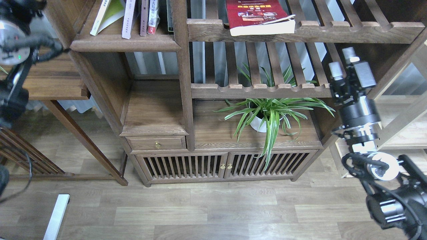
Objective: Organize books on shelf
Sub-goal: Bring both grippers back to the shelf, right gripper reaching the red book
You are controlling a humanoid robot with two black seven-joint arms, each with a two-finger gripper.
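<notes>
The solid dark-brown plank shelf (123, 42) is at the top left. On it a yellow-green book (107, 13) leans to the right beside an upright pale lavender-white book (128, 18). The thick dark-red book (258, 16) lies flat on the upper slatted rack, its white pages facing me. My right gripper (343, 61) is open and empty, in front of the right end of the lower slatted rack, well below and right of the red book. Of my left arm only the links at the left edge (11, 50) show; its gripper is out of view.
Two thin books (148, 16) stand to the right of the lavender one. A potted spider plant (267, 115) stands on the cabinet top under the lower slatted rack (267, 88). A brown side table (56, 83) is on the left, and a pale wooden rack (400, 133) on the right.
</notes>
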